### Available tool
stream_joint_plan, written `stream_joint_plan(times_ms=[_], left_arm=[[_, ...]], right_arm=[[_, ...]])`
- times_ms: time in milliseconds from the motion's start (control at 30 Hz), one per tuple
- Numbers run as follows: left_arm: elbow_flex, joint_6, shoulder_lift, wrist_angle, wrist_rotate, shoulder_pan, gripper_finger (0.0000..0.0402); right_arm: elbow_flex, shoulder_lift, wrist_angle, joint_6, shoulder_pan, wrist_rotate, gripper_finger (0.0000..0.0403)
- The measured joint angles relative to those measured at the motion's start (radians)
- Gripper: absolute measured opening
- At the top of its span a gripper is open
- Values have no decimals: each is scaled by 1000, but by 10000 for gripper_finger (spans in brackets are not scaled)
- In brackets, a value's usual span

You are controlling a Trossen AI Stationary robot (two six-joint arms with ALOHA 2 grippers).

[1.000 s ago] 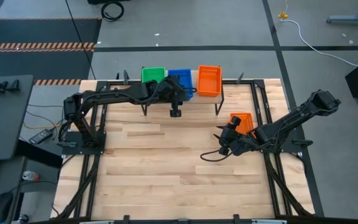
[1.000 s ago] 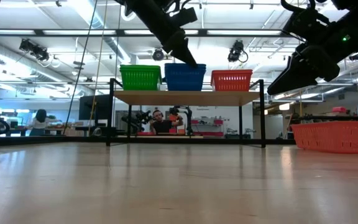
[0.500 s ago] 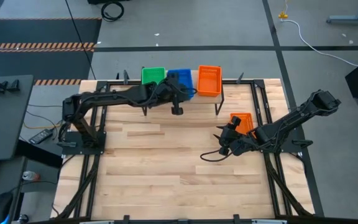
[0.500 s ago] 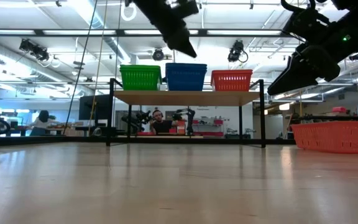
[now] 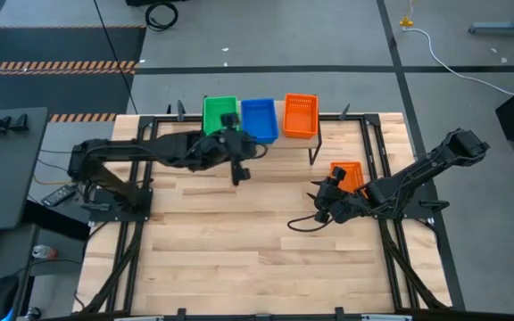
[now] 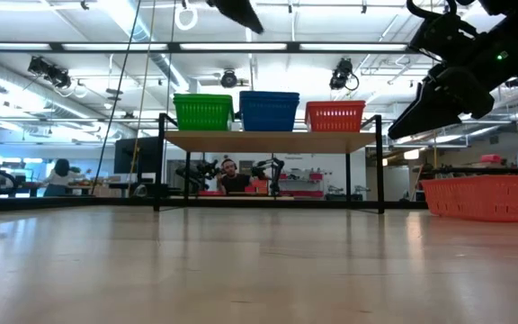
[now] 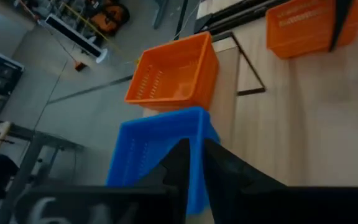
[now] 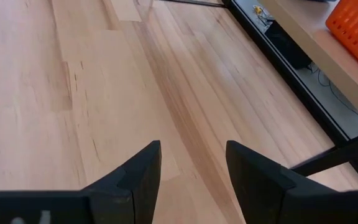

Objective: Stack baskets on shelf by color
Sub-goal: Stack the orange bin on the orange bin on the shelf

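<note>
On the shelf (image 6: 268, 141) at the table's far edge, a green basket (image 5: 220, 114), a blue basket (image 5: 259, 119) and an orange basket (image 5: 300, 116) stand side by side on their bottoms. Another orange basket (image 5: 348, 176) sits on the tabletop at the right. My left gripper (image 5: 239, 174) hangs high in front of the shelf, near the blue basket (image 7: 160, 149), with only a narrow gap between its fingers and nothing in them. My right gripper (image 5: 319, 207) hovers open over bare wood, left of the loose orange basket (image 6: 488, 196).
Black frame rails (image 5: 377, 169) run along the table's sides. The wide slatted tabletop (image 5: 239, 250) lies bare in front of the shelf. A black cable (image 5: 302, 225) loops in the air beside my right gripper.
My left gripper has risen from the blue basket's rim and drawn back toward the table's near-left, leaving the top of the low view. The blue basket stays on the shelf. My right arm has kept still.
</note>
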Motion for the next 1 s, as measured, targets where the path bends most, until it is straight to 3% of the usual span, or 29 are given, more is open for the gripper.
stream_joint_plan(times_ms=[200,367,667,833,1000], left_arm=[[-34,-205,-87,-150,-18,-55,36],[-267,-273,-182,-42,-12,-83,18],[-856,-331,-404,655,188,-149,8],[-1072,-382,-458,914,257,-171,13],[-1263,-428,-447,1278,403,-171,7]], right_arm=[[0,0,3,0,0,-2,187],[0,0,3,3,0,-3,187],[0,0,-4,10,-6,-8,187],[0,0,1,8,-27,-8,187],[0,0,29,-6,-54,-7,187]])
